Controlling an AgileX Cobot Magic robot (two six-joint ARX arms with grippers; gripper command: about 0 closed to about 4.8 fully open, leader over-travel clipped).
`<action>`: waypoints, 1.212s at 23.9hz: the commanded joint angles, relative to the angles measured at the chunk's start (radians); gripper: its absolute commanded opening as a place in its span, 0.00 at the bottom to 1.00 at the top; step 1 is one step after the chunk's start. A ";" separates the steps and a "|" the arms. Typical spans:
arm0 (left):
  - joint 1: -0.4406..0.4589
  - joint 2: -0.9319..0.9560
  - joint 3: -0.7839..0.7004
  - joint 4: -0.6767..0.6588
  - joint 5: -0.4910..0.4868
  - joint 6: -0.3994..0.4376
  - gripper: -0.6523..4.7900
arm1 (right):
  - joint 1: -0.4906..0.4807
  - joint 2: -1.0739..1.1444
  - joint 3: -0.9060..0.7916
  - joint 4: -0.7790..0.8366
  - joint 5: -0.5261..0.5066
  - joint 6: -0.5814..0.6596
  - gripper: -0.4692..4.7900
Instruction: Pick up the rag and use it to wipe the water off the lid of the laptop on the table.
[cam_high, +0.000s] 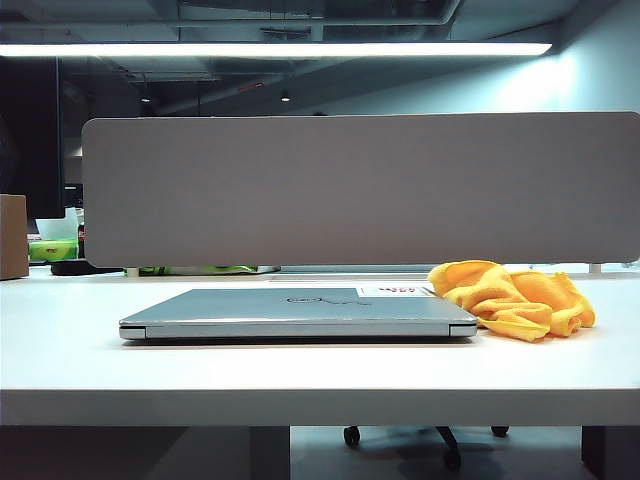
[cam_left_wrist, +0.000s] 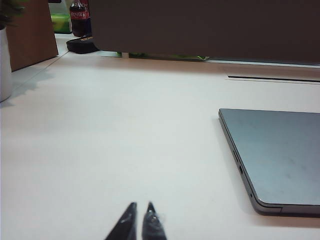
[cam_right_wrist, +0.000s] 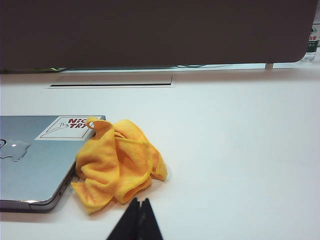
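Start of the pick-up step: rag (cam_right_wrist: 117, 162) bunched on the counter (cam_high: 60, 350) against the laptop (cam_high: 300, 312) lid's right edge; left gripper (cam_left_wrist: 139, 206) and right gripper (cam_right_wrist: 139, 201) hang back, jaws closed and empty, so the right must open and reach.

The left hand (cam_left_wrist: 139, 209) shows only its two dark fingertips, nearly together with a thin slit between them, pointing level and forward. The right hand (cam_right_wrist: 139, 202) has its dark fingertips pressed together, also level. Neither arm appears in the exterior view.
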 joint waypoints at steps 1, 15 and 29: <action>0.000 0.001 0.005 0.013 -0.004 0.000 0.16 | -0.002 -0.002 0.000 0.022 0.041 0.018 0.08; -0.002 0.048 0.278 -0.066 0.428 -0.112 0.16 | 0.000 0.082 0.486 -0.415 -0.049 0.125 0.08; -0.002 0.538 0.492 -0.072 0.554 -0.105 0.16 | 0.006 1.094 1.143 -0.672 -0.132 -0.091 1.00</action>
